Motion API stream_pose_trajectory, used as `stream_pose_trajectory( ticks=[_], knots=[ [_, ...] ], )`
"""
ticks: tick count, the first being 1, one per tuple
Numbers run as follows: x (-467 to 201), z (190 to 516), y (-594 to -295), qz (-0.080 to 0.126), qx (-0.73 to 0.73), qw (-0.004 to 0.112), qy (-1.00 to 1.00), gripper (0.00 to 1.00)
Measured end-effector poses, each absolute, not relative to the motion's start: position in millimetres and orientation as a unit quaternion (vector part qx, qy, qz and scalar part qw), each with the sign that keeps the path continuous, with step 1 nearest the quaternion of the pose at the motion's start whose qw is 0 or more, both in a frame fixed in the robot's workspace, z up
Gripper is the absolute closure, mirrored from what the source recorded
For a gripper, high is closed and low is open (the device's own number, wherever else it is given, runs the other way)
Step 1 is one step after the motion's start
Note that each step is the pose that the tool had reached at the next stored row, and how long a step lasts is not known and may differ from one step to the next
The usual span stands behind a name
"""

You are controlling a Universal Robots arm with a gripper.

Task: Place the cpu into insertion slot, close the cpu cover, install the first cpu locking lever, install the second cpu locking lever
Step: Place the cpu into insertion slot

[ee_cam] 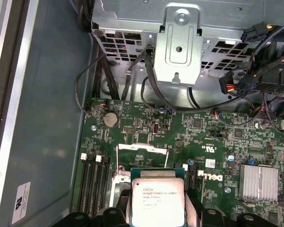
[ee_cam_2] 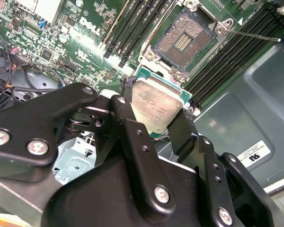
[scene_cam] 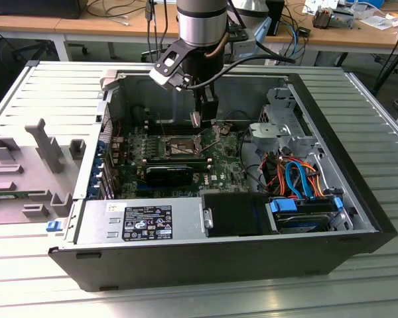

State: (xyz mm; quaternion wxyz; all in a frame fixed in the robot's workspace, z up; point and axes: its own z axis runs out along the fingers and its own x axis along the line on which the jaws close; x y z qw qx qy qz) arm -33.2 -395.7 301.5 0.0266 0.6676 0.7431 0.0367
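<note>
My gripper (scene_cam: 198, 114) hangs inside the open computer case, above the green motherboard. It is shut on the cpu (ee_cam_2: 157, 106), a flat silvery-grey square held by its edges between the black fingers (ee_cam_2: 122, 109). The insertion slot (ee_cam_2: 183, 41) lies open and bare beyond the chip, with a dark pin field and a silvery rim. In the exterior view the slot (scene_cam: 176, 147) sits slightly toward the exterior view's left of the gripper. In the first wrist view the cpu (ee_cam: 158, 201) hides part of the slot, and the cpu cover (ee_cam: 142, 147) stands raised past it. A thin lever rod (ee_cam_2: 254, 35) sticks out beside the slot.
Black memory slots (ee_cam_2: 132, 23) flank the slot on both sides. A metal drive cage (ee_cam: 180, 47) with loose cables (ee_cam: 151, 85) stands past the board. A long black card (scene_cam: 169, 173) lies near the power supply (scene_cam: 146, 222). Case walls (scene_cam: 331, 132) close in all round.
</note>
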Motion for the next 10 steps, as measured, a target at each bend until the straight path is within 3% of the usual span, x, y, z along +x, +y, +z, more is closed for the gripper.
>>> stream_pose_trajectory(
  ticks=[10],
  knots=[
    [-33.2, 300.8, -395.7, 0.036, 0.686, 0.028, 0.726, 0.46]
  ],
)
